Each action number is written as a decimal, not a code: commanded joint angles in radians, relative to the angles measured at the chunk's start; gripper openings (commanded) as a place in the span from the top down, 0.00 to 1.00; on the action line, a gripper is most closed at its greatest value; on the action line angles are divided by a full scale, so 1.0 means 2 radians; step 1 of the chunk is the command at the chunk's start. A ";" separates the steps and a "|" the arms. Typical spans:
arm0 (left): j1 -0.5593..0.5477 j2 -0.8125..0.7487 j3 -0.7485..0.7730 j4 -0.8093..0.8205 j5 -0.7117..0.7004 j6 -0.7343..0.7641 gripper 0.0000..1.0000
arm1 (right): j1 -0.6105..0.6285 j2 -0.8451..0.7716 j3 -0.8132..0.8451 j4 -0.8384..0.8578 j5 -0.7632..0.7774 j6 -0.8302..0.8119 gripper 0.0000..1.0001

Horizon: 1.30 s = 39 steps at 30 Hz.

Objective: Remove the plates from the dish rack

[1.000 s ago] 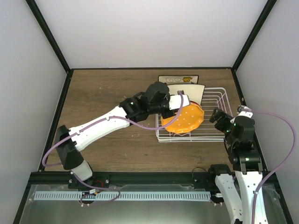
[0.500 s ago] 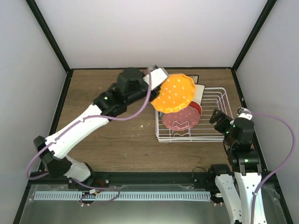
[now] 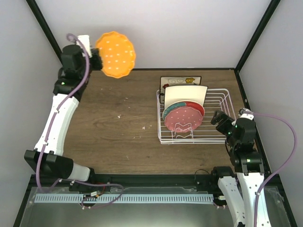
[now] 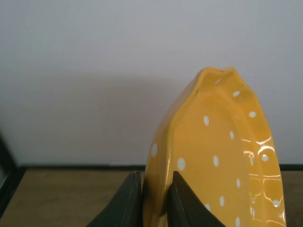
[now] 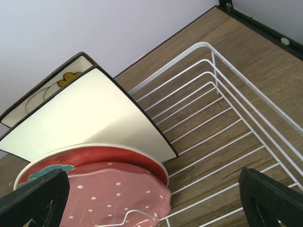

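top view: left gripper (image 3: 98, 60) is clamped on the rim of the orange plate (image 3: 116, 54), high up and well left of the dish rack (image 3: 222, 94). in the rack, near to far: pink dotted plate (image 3: 183, 120), red-and-teal plate (image 3: 197, 107), plain cream square plate (image 3: 185, 94), floral plate (image 3: 180, 80). right gripper (image 3: 220, 121) sits just beside the rack's right end. my take: bring the plate down slowly onto bare table (image 3: 118, 123) left of the rack, lay it flat, and release only on contact. left wrist: this view also shows the hold. both fingers (image 4: 129, 204) pinch just the scalloped edge, so it could pivot. right wrist: jaws wide apart, nothing between. the floral plate stands behind the cream one; can't tell its slot.
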 commanded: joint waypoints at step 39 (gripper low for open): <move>0.079 0.264 -0.152 0.102 0.204 -0.286 0.96 | -0.002 0.045 0.052 0.003 -0.017 -0.026 0.00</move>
